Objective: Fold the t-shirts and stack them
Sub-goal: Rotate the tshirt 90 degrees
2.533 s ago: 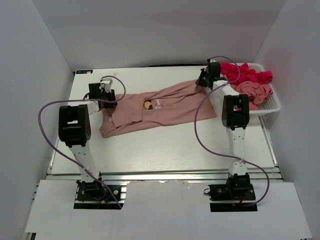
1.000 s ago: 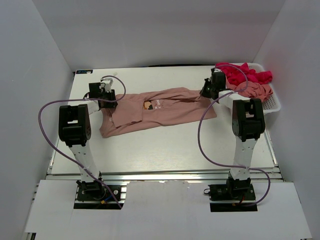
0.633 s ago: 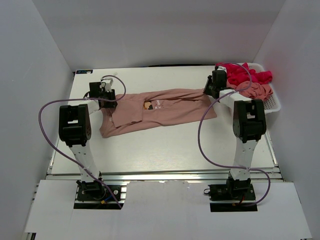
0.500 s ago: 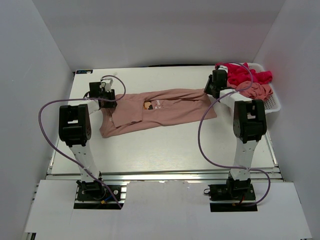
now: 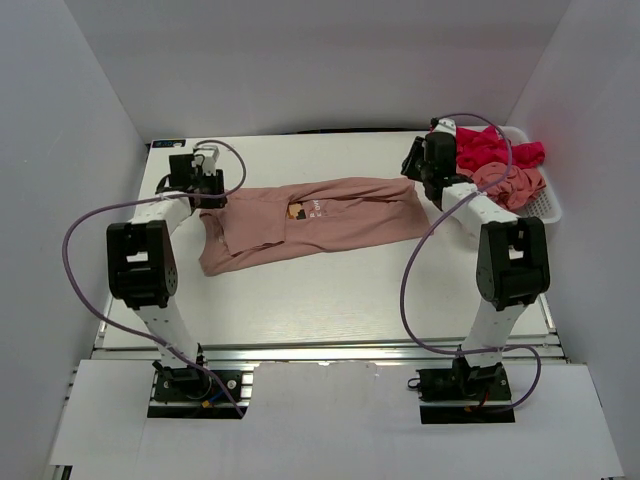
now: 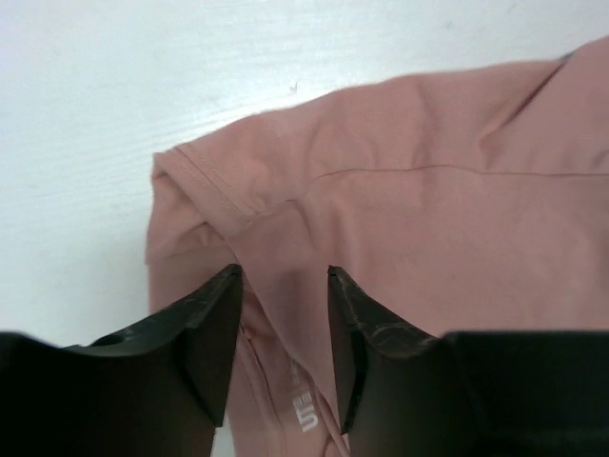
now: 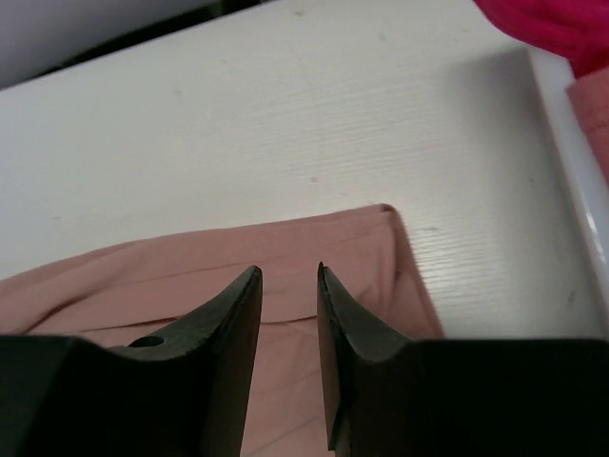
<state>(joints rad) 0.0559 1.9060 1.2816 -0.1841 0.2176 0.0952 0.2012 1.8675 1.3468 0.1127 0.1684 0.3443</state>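
A salmon-pink t-shirt [image 5: 320,220] with a small chest print [image 5: 298,210] lies stretched across the table. My left gripper [image 5: 208,192] hovers over its left sleeve end. In the left wrist view the left gripper [image 6: 283,276] is open, with the sleeve and shoulder seam of the t-shirt [image 6: 400,209] below and nothing pinched. My right gripper [image 5: 410,172] hangs over the shirt's far right corner. In the right wrist view the right gripper [image 7: 287,271] is also open, above the t-shirt [image 7: 190,276], holding nothing. A magenta t-shirt [image 5: 495,150] and another salmon one [image 5: 505,185] lie crumpled in the basket.
The white mesh basket [image 5: 545,212] stands at the table's right edge, close beside my right arm; its rim [image 7: 571,152] shows in the right wrist view. White walls enclose the table on the left, back and right. Purple cables loop off both arms.
The right gripper opened, let go of the shirt's right corner and drew back toward the far side. The left arm shifted a little toward the far left; its jaws stayed open.
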